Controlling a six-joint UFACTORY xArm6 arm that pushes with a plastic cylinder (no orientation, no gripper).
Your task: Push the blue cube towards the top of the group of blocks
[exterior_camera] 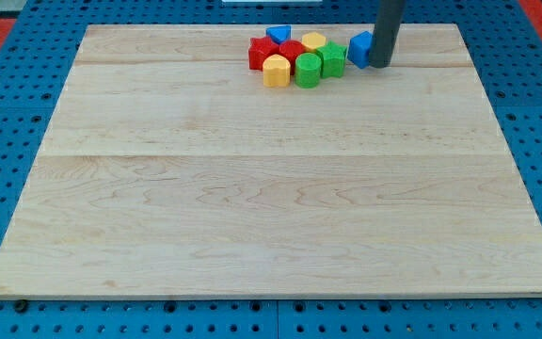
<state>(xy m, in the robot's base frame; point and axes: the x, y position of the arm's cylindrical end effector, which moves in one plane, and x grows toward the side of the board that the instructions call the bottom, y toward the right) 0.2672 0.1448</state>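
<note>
The pale wooden bench (271,188) sits on blue pegboard (7,113). My rod stands upright at upper right of centre, my tip (380,64) touching the blue cube (359,49); there are no jaws. The cube sits just right of the block cluster (294,56).

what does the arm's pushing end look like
Only the rod shows: a straight, plain dark grey cylinder entering from the view's top, with no visible cables or markings. My tip is a blunt, flat end, just right of the blue cube. There is no pincer, and the rest of the arm is out of frame.
</note>
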